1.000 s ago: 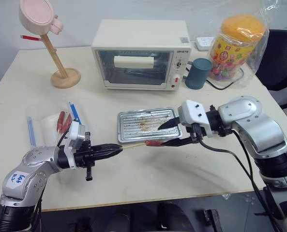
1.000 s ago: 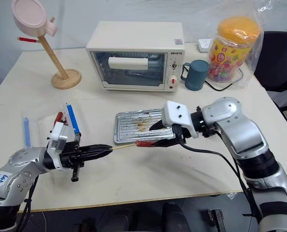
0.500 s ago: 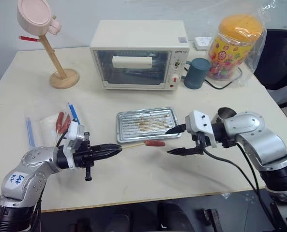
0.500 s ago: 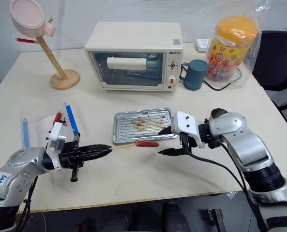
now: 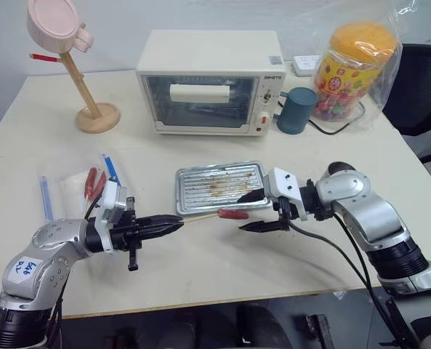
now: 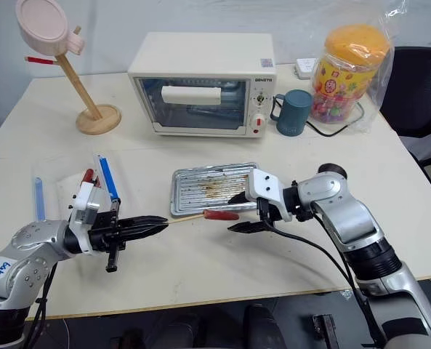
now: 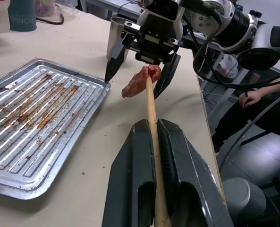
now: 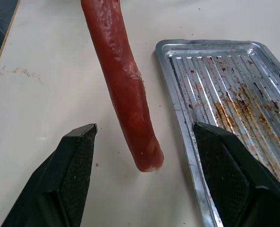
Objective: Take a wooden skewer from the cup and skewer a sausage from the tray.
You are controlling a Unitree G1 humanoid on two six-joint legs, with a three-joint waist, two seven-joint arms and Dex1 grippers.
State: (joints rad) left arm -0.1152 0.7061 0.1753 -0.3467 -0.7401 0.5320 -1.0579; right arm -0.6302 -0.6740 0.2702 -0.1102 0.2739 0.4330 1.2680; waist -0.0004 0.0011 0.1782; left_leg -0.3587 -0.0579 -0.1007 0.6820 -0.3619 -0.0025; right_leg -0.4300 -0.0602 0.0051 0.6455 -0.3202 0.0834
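— Wooden skewer [image 7: 151,109] sat clamped in the left gripper [image 5: 173,222], sausage [image 5: 233,214] speared on its tip just beside the tray [image 5: 193,202]?

— Yes. The right wrist view showed the right gripper [image 8: 144,142] with fingers spread wide, gripping nothing, the sausage hanging between them above the tabletop [image 5: 222,269].

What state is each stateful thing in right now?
Thin pale wooden skewer: clamped in the left end effector, level.
Slim dark-red sausage: impaled on the skewer tip, held off the table.
Right end effector: open, straddling the sausage.
Shallow ridged metal tray: empty, grease-streaked.
White toaster oven: door closed.
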